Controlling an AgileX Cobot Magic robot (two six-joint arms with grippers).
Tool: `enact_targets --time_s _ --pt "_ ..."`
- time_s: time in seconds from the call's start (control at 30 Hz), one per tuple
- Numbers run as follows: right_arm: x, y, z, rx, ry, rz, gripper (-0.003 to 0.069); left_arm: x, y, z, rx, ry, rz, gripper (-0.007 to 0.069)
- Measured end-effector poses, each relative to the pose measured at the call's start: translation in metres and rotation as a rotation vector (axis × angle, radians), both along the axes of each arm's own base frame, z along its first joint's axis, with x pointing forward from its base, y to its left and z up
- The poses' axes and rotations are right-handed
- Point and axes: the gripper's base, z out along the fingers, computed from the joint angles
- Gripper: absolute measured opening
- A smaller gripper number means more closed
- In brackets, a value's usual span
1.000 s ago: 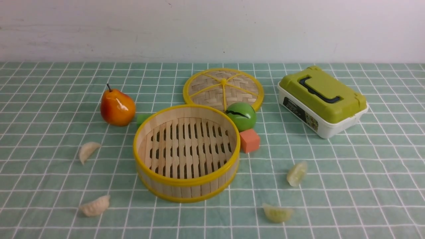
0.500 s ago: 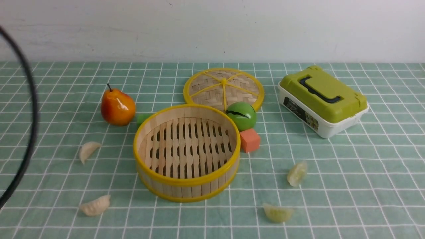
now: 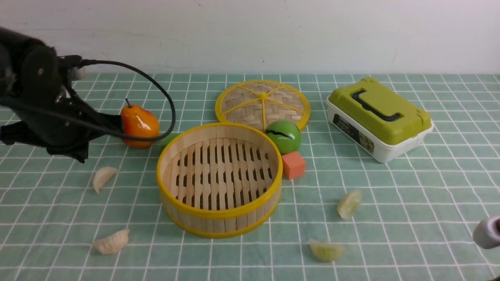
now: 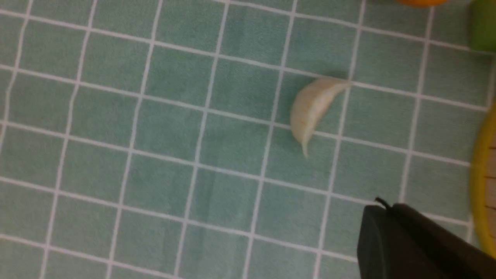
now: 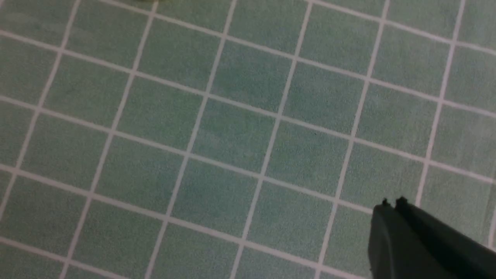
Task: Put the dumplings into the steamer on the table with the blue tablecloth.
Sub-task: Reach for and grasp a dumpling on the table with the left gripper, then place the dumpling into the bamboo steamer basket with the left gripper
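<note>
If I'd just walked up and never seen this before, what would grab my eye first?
Probably the round bamboo steamer, its yellow rim bright near the middle of the cloth. Then perhaps the glossy orange pear beyond it to the left, partly behind a black cable, and the lime-green-lidded box at the far right.

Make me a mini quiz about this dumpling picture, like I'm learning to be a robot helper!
1. True or false: there is a dumpling inside the steamer.
2. Fill in the blank: the red-orange pear has a dark ____ on top.
3. Which touches the green box underneath?
A) the steamer
B) the tablecloth
C) the round woven lid

Key: 1 false; 2 stem; 3 B
</note>
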Motion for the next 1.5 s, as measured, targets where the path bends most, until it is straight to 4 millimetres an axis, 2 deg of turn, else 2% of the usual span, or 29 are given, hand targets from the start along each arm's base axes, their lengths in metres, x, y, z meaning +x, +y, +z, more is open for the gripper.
enact_targets --time_s 0.07,0.1,0.2,0.27,0.3,0.37,0.43,0.57,0.6,0.67,0.7,0.73,0.83,0.87,1.0,1.1,1.17,1.2,1.23,1.27,1.33,1.37,1.43,1.5 --pt "0.001 0.001 0.001 0.008 -0.017 0.003 -0.0001 0.025 0.001 -0.016 0.049 0.085 -0.046 0.004" --pt "0.001 0.001 0.001 0.012 -0.019 0.002 -0.0001 0.031 0.0 -0.017 0.063 0.101 -0.067 0.0066" --pt "0.002 0.002 0.002 0.022 -0.023 0.0 0.0001 0.058 -0.002 -0.041 0.103 0.174 -0.13 0.019" --pt "0.002 0.002 0.002 0.026 -0.026 -0.002 0.0001 0.072 -0.003 -0.057 0.112 0.208 -0.142 0.0262" --pt "0.002 0.002 0.002 0.026 -0.027 -0.002 0.0001 0.073 -0.002 -0.059 0.113 0.214 -0.142 0.0279" --pt "0.002 0.002 0.002 0.027 -0.029 -0.002 0.0003 0.087 0.002 -0.08 0.132 0.266 -0.135 0.0369" --pt "0.002 0.002 0.002 0.028 -0.032 -0.002 0.0006 0.092 0.009 -0.094 0.143 0.294 -0.123 0.04" --pt "0.003 0.002 0.003 0.031 -0.04 -0.003 0.0009 0.095 0.019 -0.107 0.122 0.324 -0.087 0.0374" --pt "0.003 0.002 0.003 0.033 -0.045 -0.003 0.0009 0.095 0.02 -0.108 0.111 0.325 -0.081 0.0348" --pt "0.005 0.003 0.004 0.043 -0.063 -0.005 0.0011 0.096 0.02 -0.108 0.088 0.324 -0.072 0.0237" --pt "0.005 0.003 0.004 0.043 -0.067 -0.006 0.0011 0.096 0.02 -0.108 0.088 0.324 -0.072 0.0226" --pt "0.006 0.003 0.005 0.045 -0.076 -0.005 0.0013 0.095 0.019 -0.106 0.079 0.321 -0.07 0.0176" --pt "0.006 0.003 0.005 0.048 -0.084 -0.006 0.0018 0.093 0.017 -0.098 0.062 0.31 -0.067 0.0183" --pt "0.006 0.003 0.005 0.048 -0.085 -0.006 0.002 0.092 0.015 -0.092 0.057 0.299 -0.068 0.0184" --pt "0.007 0.003 0.006 0.049 -0.09 -0.006 0.0022 0.076 -0.006 -0.028 -0.041 0.154 -0.073 0.0183" --pt "0.007 0.004 0.006 0.053 -0.101 -0.007 0.0023 0.061 -0.043 0.018 -0.167 0.016 -0.149 0.0183" --pt "0.008 0.004 0.007 0.055 -0.108 -0.007 0.0025 0.057 -0.071 0.029 -0.215 -0.053 -0.217 0.0183" --pt "0.008 0.004 0.007 0.055 -0.109 -0.007 0.0026 0.057 -0.08 0.029 -0.233 -0.077 -0.233 0.0183" --pt "0.008 0.004 0.007 0.058 -0.11 -0.008 0.0029 0.058 -0.098 0.022 -0.249 -0.086 -0.263 0.0183" --pt "0.008 0.004 0.007 0.061 -0.109 -0.01 0.003 0.06 -0.105 0.017 -0.252 -0.089 -0.274 0.0183" --pt "0.008 0.005 0.007 0.075 -0.105 -0.015 0.0032 0.067 -0.123 -0.012 -0.23 -0.043 -0.307 0.0183" --pt "0.008 0.005 0.007 0.075 -0.105 -0.015 0.0032 0.067 -0.122 -0.012 -0.227 -0.043 -0.308 0.0183" --pt "0.008 0.006 0.007 0.097 -0.1 -0.024 0.0034 0.073 -0.129 -0.047 -0.183 0.029 -0.31 0.0182" --pt "0.007 0.006 0.007 0.109 -0.097 -0.029 0.0034 0.076 -0.13 -0.062 -0.172 0.059 -0.293 0.019"
